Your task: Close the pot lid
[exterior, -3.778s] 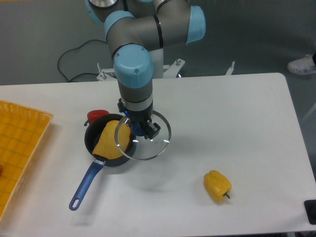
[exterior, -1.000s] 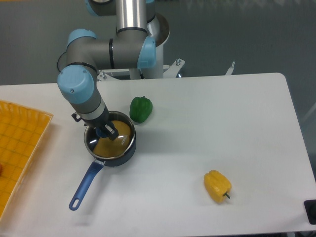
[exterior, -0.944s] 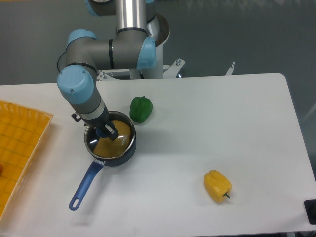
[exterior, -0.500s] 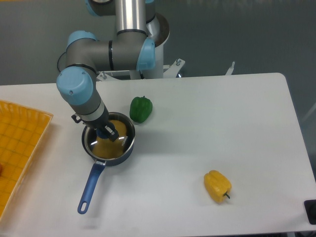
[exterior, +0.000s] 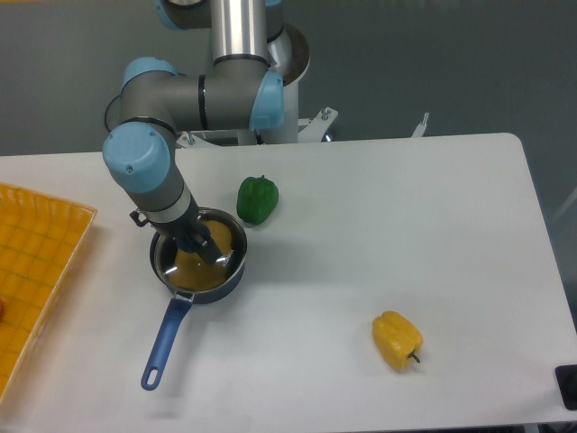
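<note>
The pot (exterior: 230,275), a small dark saucepan with something yellow inside, stands left of centre on the white table. Its long blue handle (exterior: 163,344) points toward the front edge. The glass lid (exterior: 177,267) lies flat on the pot, its metal rim following the pot's rim. My gripper (exterior: 200,242) reaches down onto the lid's centre. Its dark fingers stand open where the knob is and hide it.
A green bell pepper (exterior: 258,199) sits just behind and right of the pot. Near the front right lies a yellow bell pepper (exterior: 397,340). An orange mesh tray (exterior: 36,262) fills the left edge. A dark object (exterior: 568,386) shows at the right front corner.
The lid came over from the pot's right side onto it. In the last second the pot shifted slightly left and its handle swung toward the right. The gripper stayed at the lid's centre.
</note>
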